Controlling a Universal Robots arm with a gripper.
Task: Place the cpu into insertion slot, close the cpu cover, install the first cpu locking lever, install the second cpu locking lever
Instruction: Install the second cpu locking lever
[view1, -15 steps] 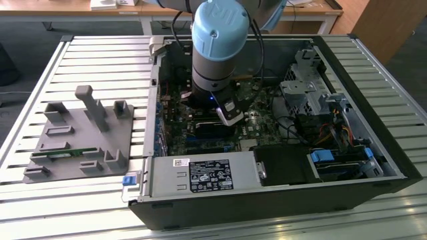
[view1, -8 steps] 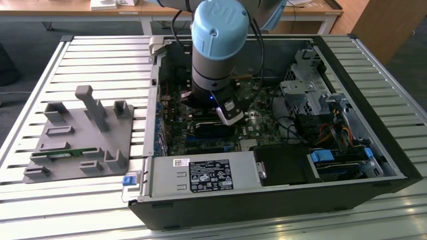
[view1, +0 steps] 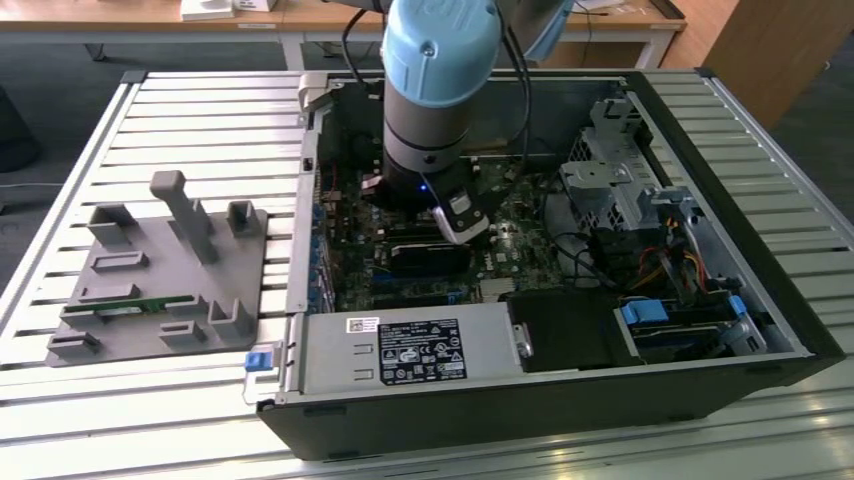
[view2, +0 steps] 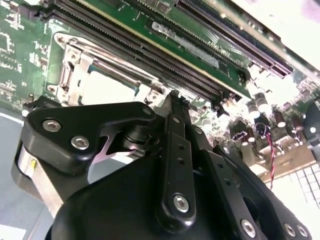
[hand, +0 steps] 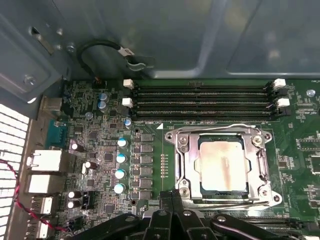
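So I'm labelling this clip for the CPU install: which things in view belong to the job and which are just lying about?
Part of the job:
- cpu, seated in the socket
- insertion slot
- cpu cover, down around the chip
- gripper, close beside the socket

Just lying about:
- grey fixture block outside the case
- memory slots
- power supply
- drive cage

**Setting: robotics lab or test workshop**

Open desktop computer case (view1: 561, 300) lying on a slatted metal workbench (view1: 80, 420). Grey moulded parts fixture (view1: 160, 280) beside it. Wooden desks (view1: 400, 18) behind, dark carpeted floor (view1: 80, 90). Blue-capped robot arm (view1: 434, 80) reaching into the case.
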